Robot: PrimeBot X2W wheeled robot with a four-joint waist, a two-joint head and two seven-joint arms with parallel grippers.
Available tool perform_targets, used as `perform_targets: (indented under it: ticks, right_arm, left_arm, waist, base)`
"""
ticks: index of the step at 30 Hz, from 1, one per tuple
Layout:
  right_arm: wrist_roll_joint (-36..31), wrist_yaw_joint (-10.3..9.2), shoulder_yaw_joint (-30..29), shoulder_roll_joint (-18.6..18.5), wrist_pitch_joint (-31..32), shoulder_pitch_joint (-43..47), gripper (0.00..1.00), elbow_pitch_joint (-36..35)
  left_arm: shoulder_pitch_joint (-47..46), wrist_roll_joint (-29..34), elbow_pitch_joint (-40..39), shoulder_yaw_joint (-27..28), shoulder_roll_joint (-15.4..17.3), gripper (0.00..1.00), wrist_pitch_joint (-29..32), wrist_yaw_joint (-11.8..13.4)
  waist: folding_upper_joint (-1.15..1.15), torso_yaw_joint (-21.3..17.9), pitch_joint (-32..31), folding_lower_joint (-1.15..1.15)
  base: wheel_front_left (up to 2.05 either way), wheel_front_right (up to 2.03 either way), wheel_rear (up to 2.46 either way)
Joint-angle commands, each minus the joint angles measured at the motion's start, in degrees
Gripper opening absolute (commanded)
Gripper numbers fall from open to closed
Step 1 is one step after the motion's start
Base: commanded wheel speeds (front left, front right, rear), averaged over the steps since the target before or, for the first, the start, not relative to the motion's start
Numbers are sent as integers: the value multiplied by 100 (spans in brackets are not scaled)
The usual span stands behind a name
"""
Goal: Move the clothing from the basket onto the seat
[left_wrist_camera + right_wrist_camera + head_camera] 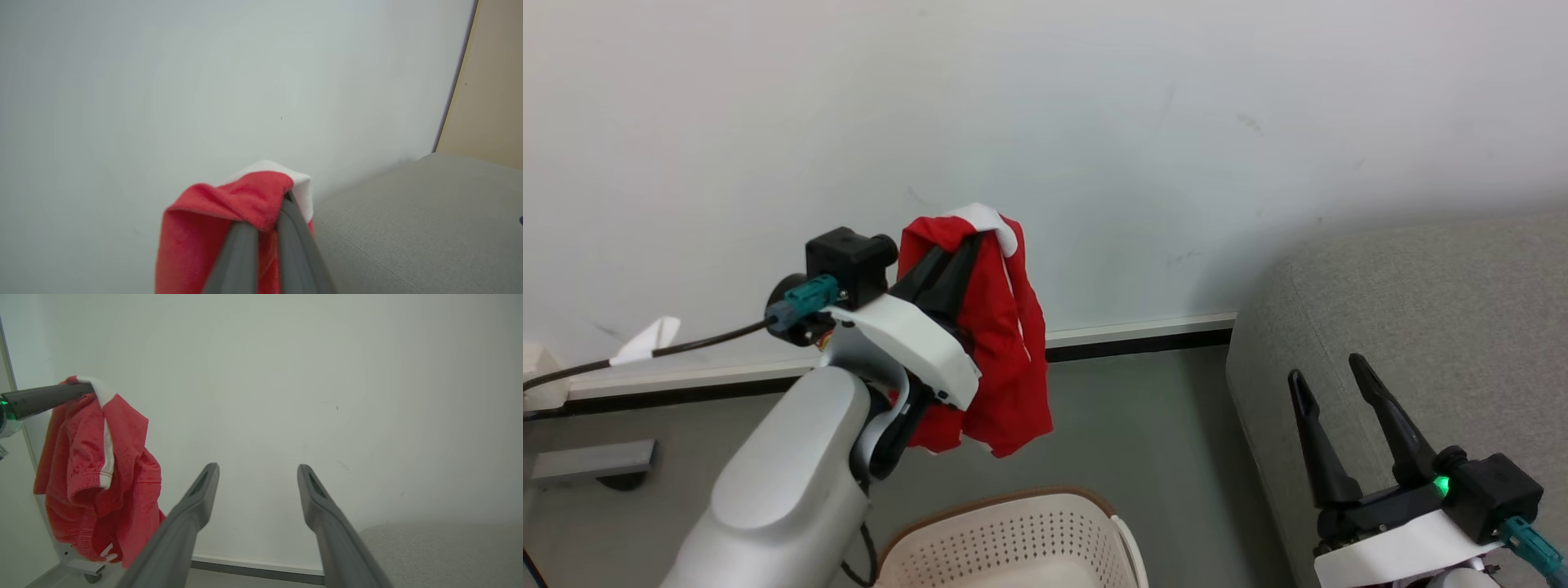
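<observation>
The clothing (1005,351), a red garment with white trim, hung from the closed tips of the left hand (970,238). It was pinched at its top edge, so the rest draped freely below the grip, lifted clear of the basket (980,505) beneath that hand. The seat (1462,310) lay off to the hand's right, judged to be the garment's destination. The right hand (1326,367) stood spread wide and empty beside the seat's corner, likely ready to come in and grasp the garment too.

We note the clothing (1006,351): soft red cloth, plush nap; the seat (1437,302): matt grey woven fabric; the basket (1013,541): smooth perforated plastic; the forearm casing (784,482): smooth pale plastic, slight sheen.
</observation>
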Motion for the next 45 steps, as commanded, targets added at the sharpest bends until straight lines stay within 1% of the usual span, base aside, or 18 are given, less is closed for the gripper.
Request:
perform_targets:
  ticks: [1, 5, 12, 16, 20, 25, 30, 36, 45]
  right_arm:
    - [75, -12, 93, -19, -18, 31, 100, 23]
    - [130, -12, 316, -59, -18, -26, 100, 47]
    - [164, -12, 572, -145, -18, -145, 100, 95]
    - [251, -12, 1026, -198, -18, -299, 100, 202]
    - [355, -12, 1555, -245, -18, -621, 100, 487]
    - [477, -12, 2050, -208, -18, -1115, 100, 1040]
    - [701, -12, 2450, -197, -18, -1619, 100, 1776]
    - [1173, -12, 3009, -203, -17, -2162, 100, 2553]
    - [1979, -12, 3790, -65, 73, -2859, 100, 3620]
  left_arm:
    - [32, -38, -252, 25, 95, 0, 118, 71]
    - [147, -49, -676, 21, 191, 0, 286, 190]
    - [229, -72, -1069, -68, 142, 0, 460, 283]
    - [179, -89, -1162, -152, 74, 0, 511, 256]
    - [112, -105, -1169, -215, 8, 0, 529, 222]
    - [62, -122, -1169, -299, -56, 0, 562, 199]
    - [21, -142, -1211, -399, -142, 0, 578, 152]
    - [0, -131, -1285, -580, -270, 0, 616, 88]
    - [-11, -111, -1282, -932, -518, 0, 670, -43]
  waist:
    - [-1, -15, -1, 0]
    - [-1, -22, -1, 0]
    - [-1, 20, -20, 0]
    - [-1, 46, -41, 0]
    - [-1, 63, -57, 0]
    - [-1, 138, -70, 0]
    - [-1, 310, -64, 0]
    - [-1, 550, -46, 0]
    - [-1, 961, -61, 0]
  base:
    - [0, 0, 0]
    - [0, 0, 0]
    - [0, 0, 0]
    - [0, 0, 0]
    - [0, 0, 0]
    - [0, 0, 0]
    - [0, 0, 0]
    - [0, 0, 0]
    - [0, 0, 0]
